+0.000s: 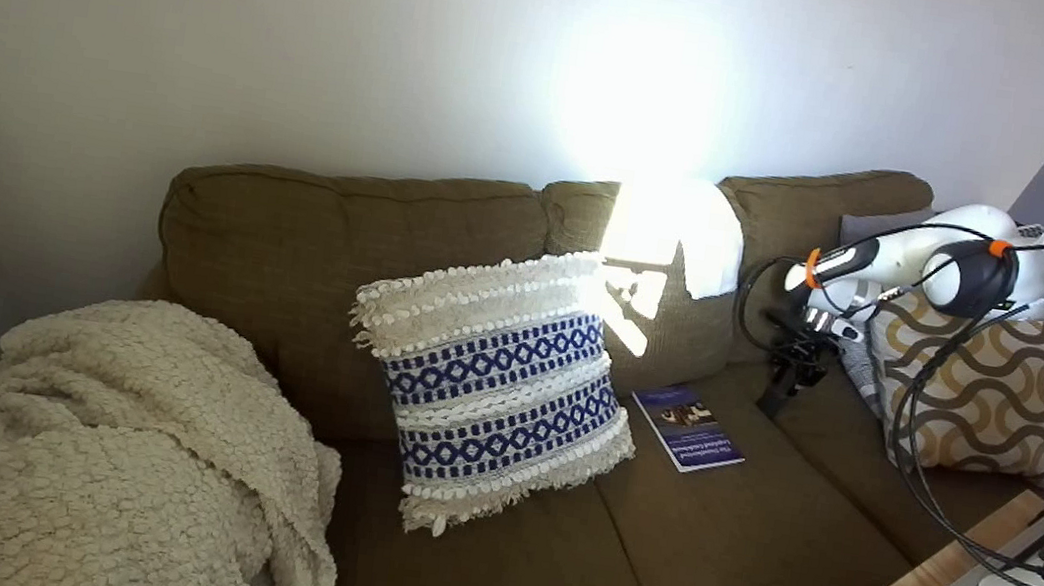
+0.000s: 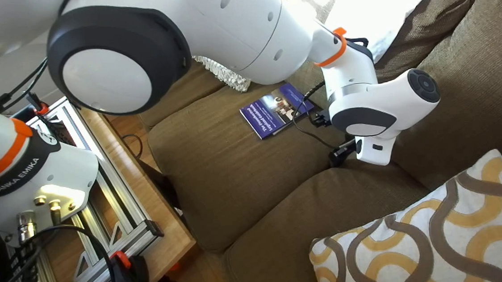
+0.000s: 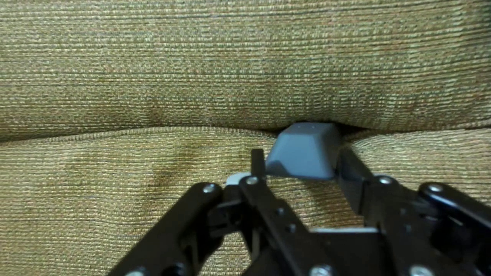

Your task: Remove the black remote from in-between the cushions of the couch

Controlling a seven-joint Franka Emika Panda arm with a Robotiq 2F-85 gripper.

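Note:
The black remote (image 3: pixel 307 140) shows in the wrist view as a smooth dark bar, its lit end face bluish grey. It pokes out of the crease between two olive-brown cushions (image 3: pixel 215 69); its far part is hidden in the crease. My gripper (image 3: pixel 300 163) has one finger against each side of the remote's exposed end, shut on it. In both exterior views the gripper (image 1: pixel 786 368) (image 2: pixel 341 155) is low at the couch (image 1: pixel 754 525), by the seam between seat cushions near the back. The remote cannot be told from the black fingers there.
A dark-blue booklet (image 1: pixel 688 428) (image 2: pixel 275 111) lies on the seat beside the gripper. A wavy-patterned pillow (image 1: pixel 983 394) (image 2: pixel 441 229) stands on its other side. A blue-and-white fringed pillow (image 1: pixel 499 391), a fleece blanket (image 1: pixel 136 464) and a white cloth (image 1: pixel 714 248) are also on the couch.

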